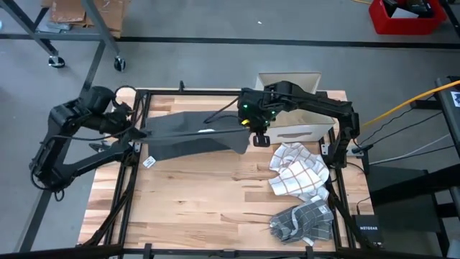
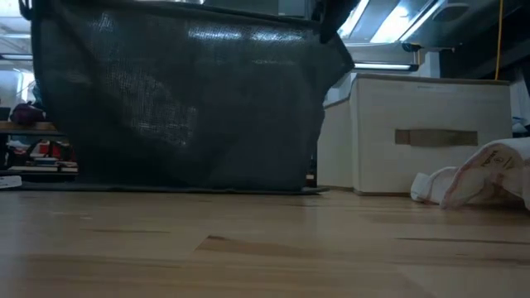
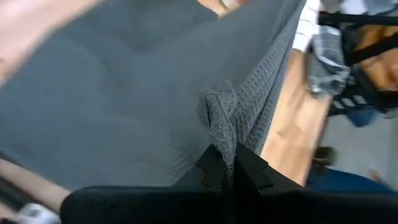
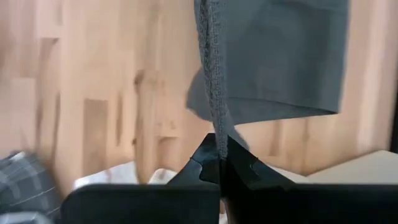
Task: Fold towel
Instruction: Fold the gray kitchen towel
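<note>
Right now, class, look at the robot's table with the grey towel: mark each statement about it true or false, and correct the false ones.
1. Both arms hold the dark grey towel stretched between them above the table. True.
2. The left gripper has its jaws open and empty. False: they are shut on a bunched edge of the towel.
3. The right gripper pinches an edge of the towel. True.
4. A white storage box stands at the far right of the wooden table. True.
5. The red-checked white cloth lies inside the box. False: it lies on the table beside the box.
6. The grey checked cloth is neatly folded. False: it lies crumpled near the table's right edge.
</note>
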